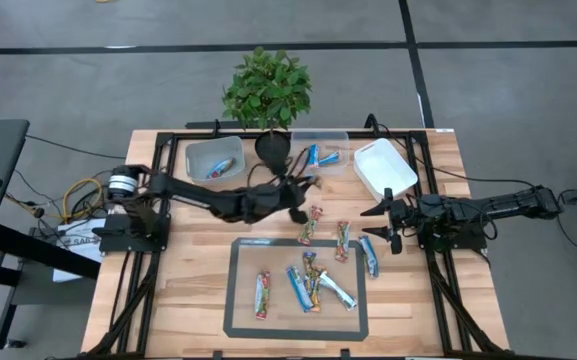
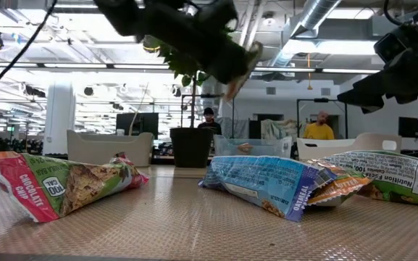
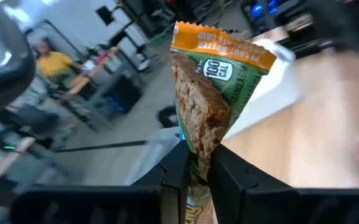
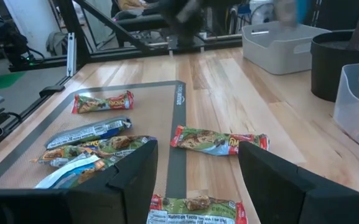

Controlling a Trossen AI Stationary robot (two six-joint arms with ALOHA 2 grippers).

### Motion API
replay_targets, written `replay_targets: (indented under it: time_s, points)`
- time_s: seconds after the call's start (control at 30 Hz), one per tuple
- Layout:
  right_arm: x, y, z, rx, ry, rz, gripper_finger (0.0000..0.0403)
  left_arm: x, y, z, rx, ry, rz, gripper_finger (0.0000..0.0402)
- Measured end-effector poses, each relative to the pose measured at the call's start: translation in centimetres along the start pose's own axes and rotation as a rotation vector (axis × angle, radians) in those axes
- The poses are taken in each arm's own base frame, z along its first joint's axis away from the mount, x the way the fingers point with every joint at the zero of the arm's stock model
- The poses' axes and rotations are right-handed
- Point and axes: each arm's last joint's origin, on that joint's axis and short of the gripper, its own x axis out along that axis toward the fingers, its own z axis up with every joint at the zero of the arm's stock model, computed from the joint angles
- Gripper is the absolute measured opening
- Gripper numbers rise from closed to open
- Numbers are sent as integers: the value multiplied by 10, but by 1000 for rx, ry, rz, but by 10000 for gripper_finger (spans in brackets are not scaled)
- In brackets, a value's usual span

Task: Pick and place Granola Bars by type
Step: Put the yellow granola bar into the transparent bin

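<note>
Left gripper (image 3: 195, 171) is pinching a green-and-orange granola bar (image 3: 213, 93) in closed fingers, holding it in the air above the middle of the desk (image 1: 438, 320), near the plant pot (image 1: 272, 148). Right gripper (image 1: 383, 222) is sitting open near the desk's right edge, holding nothing. More bars (image 1: 310, 283) are lying on the grey mat (image 1: 240, 300) by the front edge; others are sitting in the clear tub (image 1: 320, 135) and the grey tub (image 1: 196, 150) at the back.

Granola bars (image 1: 308, 283), slim and shiny-wrapped, scattered flat on the grey mat (image 1: 240, 300), blue-white mixed with red-green. Three more (image 1: 341, 240) lying at its far and right edges. One green-and-orange bar (image 3: 213, 93) pinched upright above the table.
</note>
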Motion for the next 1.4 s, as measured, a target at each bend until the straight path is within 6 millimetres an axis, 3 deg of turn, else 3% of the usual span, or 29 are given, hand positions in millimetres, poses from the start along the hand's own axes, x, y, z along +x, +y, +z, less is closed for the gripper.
replay_targets:
  time_s: [0.43, 0.7, 1.0, 1.17, 1.4]
  points:
    - [0, 0, 0, 0, 1, 0, 219, 104, 11, 9, 278, 165, 84, 42]
    - [0, 0, 0, 0, 1, 0, 219, 152, 28, -1, 240, 363, 51, 42]
    - [0, 0, 0, 0, 0, 0, 219, 168, 40, -15, 83, 480, 51, 54]
    - [0, 0, 0, 0, 1, 0, 219, 169, 38, -17, 48, 465, -47, 101]
    - [0, 0, 0, 0, 1, 0, 219, 168, 40, -18, 60, 481, -6, 180]
